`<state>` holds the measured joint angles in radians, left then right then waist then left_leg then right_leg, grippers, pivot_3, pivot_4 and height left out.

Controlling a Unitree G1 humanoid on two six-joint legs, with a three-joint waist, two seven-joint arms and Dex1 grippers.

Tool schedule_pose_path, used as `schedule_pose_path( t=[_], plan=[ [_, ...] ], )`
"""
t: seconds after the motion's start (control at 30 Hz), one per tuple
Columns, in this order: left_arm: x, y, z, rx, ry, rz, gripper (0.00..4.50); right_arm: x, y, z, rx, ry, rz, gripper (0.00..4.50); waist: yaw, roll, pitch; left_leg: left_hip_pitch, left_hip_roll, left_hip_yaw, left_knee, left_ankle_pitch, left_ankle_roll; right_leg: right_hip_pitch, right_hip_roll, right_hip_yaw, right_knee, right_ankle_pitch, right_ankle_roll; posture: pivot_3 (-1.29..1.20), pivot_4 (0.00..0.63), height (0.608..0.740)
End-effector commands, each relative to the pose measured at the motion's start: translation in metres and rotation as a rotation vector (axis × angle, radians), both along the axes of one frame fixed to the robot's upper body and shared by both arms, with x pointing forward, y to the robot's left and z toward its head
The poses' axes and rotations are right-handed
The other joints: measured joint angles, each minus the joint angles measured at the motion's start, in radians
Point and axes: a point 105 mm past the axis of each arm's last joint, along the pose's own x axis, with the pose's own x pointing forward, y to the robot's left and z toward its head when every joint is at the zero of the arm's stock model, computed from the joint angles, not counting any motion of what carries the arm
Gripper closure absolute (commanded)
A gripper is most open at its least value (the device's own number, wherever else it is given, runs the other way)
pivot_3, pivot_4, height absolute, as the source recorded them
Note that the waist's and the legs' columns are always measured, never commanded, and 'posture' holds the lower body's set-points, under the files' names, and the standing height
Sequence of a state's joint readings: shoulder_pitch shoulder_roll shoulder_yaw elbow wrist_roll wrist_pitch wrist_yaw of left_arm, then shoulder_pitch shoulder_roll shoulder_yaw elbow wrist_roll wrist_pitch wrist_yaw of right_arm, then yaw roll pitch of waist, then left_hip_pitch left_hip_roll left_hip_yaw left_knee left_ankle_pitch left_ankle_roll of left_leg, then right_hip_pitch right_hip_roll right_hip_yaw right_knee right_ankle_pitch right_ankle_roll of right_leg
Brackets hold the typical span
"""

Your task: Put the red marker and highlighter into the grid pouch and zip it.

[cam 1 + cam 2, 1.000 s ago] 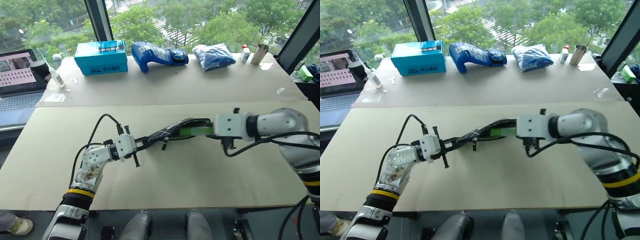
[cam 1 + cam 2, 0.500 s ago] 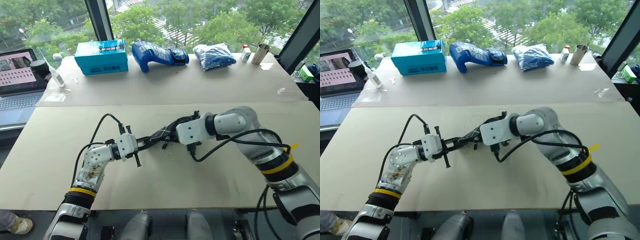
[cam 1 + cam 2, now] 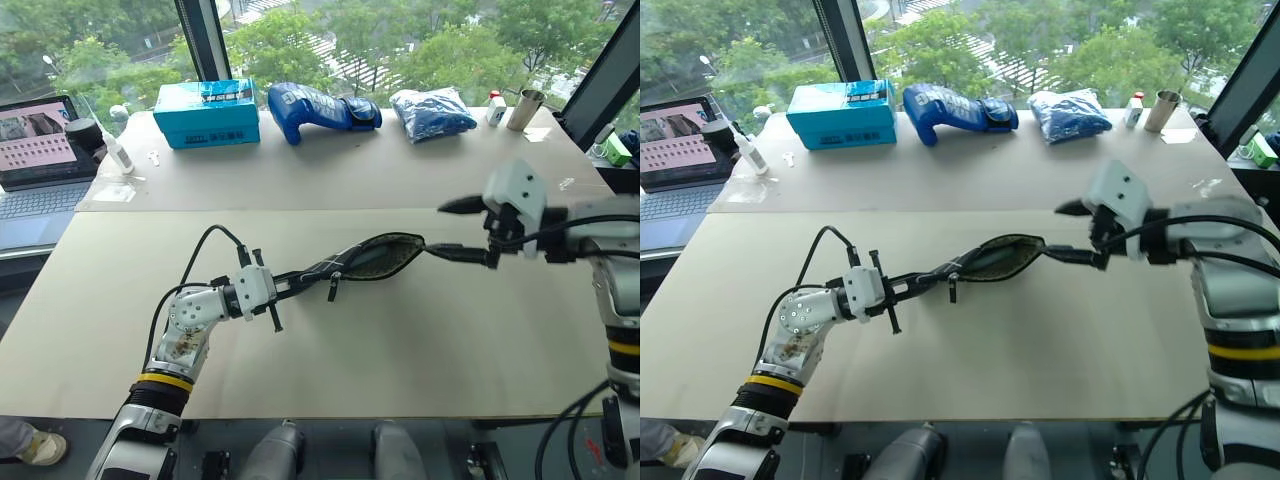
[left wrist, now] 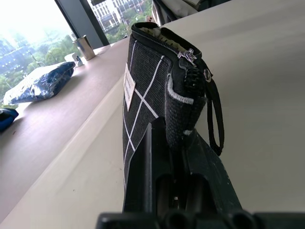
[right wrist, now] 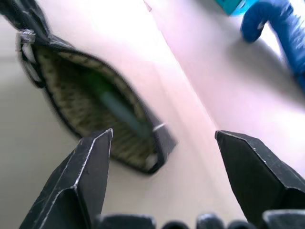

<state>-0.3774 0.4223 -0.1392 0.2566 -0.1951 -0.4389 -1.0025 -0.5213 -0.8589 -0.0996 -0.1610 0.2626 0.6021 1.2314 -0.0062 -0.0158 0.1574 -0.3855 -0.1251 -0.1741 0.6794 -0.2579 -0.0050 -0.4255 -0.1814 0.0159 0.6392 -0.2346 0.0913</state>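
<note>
Left pincer [image 3: 292, 283] clamped on grid pouch [image 3: 370, 261] end, pouch held mid-table, mouth unzipped. Highlighter [image 5: 119, 112] lies inside pouch. Right pincer [image 3: 443, 229] spread wide, empty, just beside pouch mouth.

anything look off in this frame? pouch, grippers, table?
Nothing damaged or spilled. The grid pouch hangs above the table with its mouth gaping and unzipped, pinched at one end by the left gripper. The highlighter lies inside it. The right gripper is open, just off the mouth.
</note>
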Motion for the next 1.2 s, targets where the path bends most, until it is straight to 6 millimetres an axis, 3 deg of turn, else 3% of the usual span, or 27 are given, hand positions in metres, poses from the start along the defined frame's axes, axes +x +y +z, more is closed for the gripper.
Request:
schedule_pose_path(
  t=[0.03,0.1,0.23,0.33,0.6,0.83,1.07,1.2],
  plan=[
    [-0.001,0.000,0.006,-0.013,-0.033,-0.002,4.50,-0.026,0.002,-0.033,0.055,0.169,0.004,0.67,-0.001,0.000,0.000,0.000,0.000,0.000,0.000,0.000,0.000,0.000,0.000,0.000,0.000,0.000,0.000,0.00,0.150,0.740],
    [-0.002,0.000,0.005,-0.013,-0.033,-0.002,4.50,-0.034,0.011,-0.050,0.099,0.236,0.003,0.67,-0.005,0.000,0.000,0.001,0.000,0.000,0.000,0.000,0.001,0.000,0.000,0.000,0.001,0.000,0.000,0.00,0.150,0.740],
    [-0.004,0.000,0.005,-0.014,-0.031,0.000,4.50,-0.040,0.049,-0.083,0.193,0.324,-0.001,0.67,-0.011,0.000,0.000,0.002,0.001,0.001,0.000,-0.001,0.001,0.000,0.000,0.001,0.001,0.000,0.000,0.00,0.150,0.740],
    [-0.004,0.001,0.005,-0.014,-0.031,0.002,4.50,-0.038,0.075,-0.094,0.234,0.335,-0.004,0.67,-0.007,0.000,0.000,0.002,0.001,0.000,0.000,-0.001,0.002,0.000,0.000,0.001,0.002,0.000,0.000,0.00,0.150,0.740],
    [-0.003,0.001,0.006,-0.014,-0.033,0.003,4.50,-0.020,0.133,-0.089,0.320,0.292,0.020,0.67,-0.007,0.000,0.000,0.002,0.000,-0.005,0.001,0.000,0.000,0.000,0.000,0.001,0.002,0.001,0.000,0.00,0.150,0.740],
    [-0.004,-0.002,0.005,-0.023,-0.028,0.003,4.50,-0.019,0.157,-0.078,0.381,0.284,0.053,0.67,-0.008,0.000,0.000,0.002,0.000,-0.006,0.001,0.000,0.000,0.000,0.000,0.001,0.002,0.001,0.000,0.00,0.150,0.740],
    [-0.002,-0.001,0.005,-0.020,-0.028,0.010,4.50,-0.020,0.140,-0.075,0.373,0.279,0.042,2.67,-0.008,0.000,0.000,0.002,0.000,-0.006,0.001,0.000,0.000,0.000,0.000,0.001,0.002,0.001,0.000,0.00,0.150,0.740],
    [-0.002,-0.001,0.005,-0.021,-0.030,0.010,4.50,-0.019,0.136,-0.072,0.365,0.271,0.048,4.21,-0.008,0.000,0.000,0.002,0.000,-0.006,0.000,0.000,0.000,0.000,0.000,0.001,0.002,0.001,0.000,0.00,0.150,0.740]
  ],
)
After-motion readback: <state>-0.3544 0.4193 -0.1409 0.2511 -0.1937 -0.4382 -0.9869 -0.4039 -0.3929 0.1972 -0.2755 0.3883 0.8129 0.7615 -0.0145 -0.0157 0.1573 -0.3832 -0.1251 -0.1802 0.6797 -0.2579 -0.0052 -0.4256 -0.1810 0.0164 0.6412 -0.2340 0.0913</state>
